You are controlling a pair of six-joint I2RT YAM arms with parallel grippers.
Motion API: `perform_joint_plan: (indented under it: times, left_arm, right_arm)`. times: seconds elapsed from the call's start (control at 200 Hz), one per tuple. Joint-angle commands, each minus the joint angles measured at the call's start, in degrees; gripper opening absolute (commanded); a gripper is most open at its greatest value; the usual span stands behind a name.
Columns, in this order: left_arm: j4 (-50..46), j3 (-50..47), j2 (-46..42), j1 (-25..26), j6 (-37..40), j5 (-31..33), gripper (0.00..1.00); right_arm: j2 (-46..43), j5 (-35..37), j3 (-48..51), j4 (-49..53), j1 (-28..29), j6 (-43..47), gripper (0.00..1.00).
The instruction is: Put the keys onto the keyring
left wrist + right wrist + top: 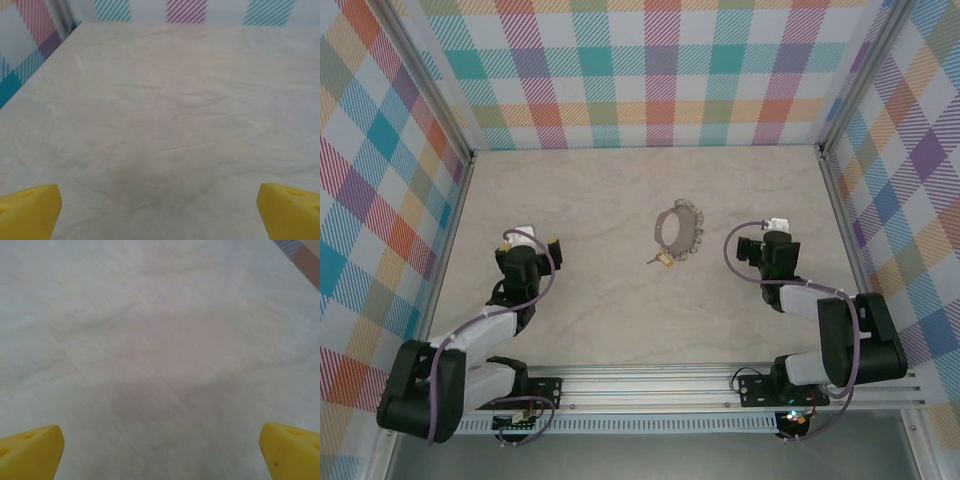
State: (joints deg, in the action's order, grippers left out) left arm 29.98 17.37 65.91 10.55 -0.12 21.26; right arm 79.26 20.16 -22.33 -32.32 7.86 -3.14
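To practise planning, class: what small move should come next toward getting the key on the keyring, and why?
Probably swing the right end effector left toward the key: it stands open and empty, and the key lies on the table beside the keyring, closer to this arm than the other.

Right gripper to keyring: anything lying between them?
No. The top view shows bare table between the right gripper and the keyring; the key lies by the ring's near-left edge, outside that stretch.
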Motion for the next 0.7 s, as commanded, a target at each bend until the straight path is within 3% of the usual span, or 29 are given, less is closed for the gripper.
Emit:
perform_joint_plan:
  times: [0.0, 0.11, 0.16, 0.21, 0.245, 0.385, 0.695]
  left_arm:
    - [14.3, -1.5, 6.9, -4.0, 1.4, -6.7, 1.0]
    - [19.4, 0.4, 13.6, -6.7, 0.5, -13.3, 1.0]
    - [22.9, 0.6, 18.1, -6.9, 1.0, -15.4, 1.0]
    - [26.4, 0.4, 22.1, -6.8, 1.3, -16.5, 1.0]
    - [28.7, 0.9, 24.1, -6.8, 1.8, -17.3, 1.0]
    - [14.8, 7.5, 23.9, -7.0, 2.7, -19.5, 1.0]
    - [15.6, 7.3, 24.0, -7.7, 1.8, -19.7, 1.0]
  right_arm:
    - [3.7, -8.6, 0.9, -15.2, -1.0, 5.8, 1.0]
    - [6.6, -15.4, 0.6, -16.6, -4.6, 3.8, 1.0]
    - [10.2, -17.8, 1.9, -24.1, -5.4, 3.8, 1.0]
    - [8.2, -19.2, -0.5, -15.5, -5.9, 3.8, 1.0]
    - [9.6, -20.1, -0.7, -17.7, -6.7, 3.2, 1.0]
    - [9.0, -21.5, -1.7, -14.5, -7.8, 2.3, 1.0]
    - [8.7, -21.3, -1.1, -15.4, -7.7, 2.5, 1.0]
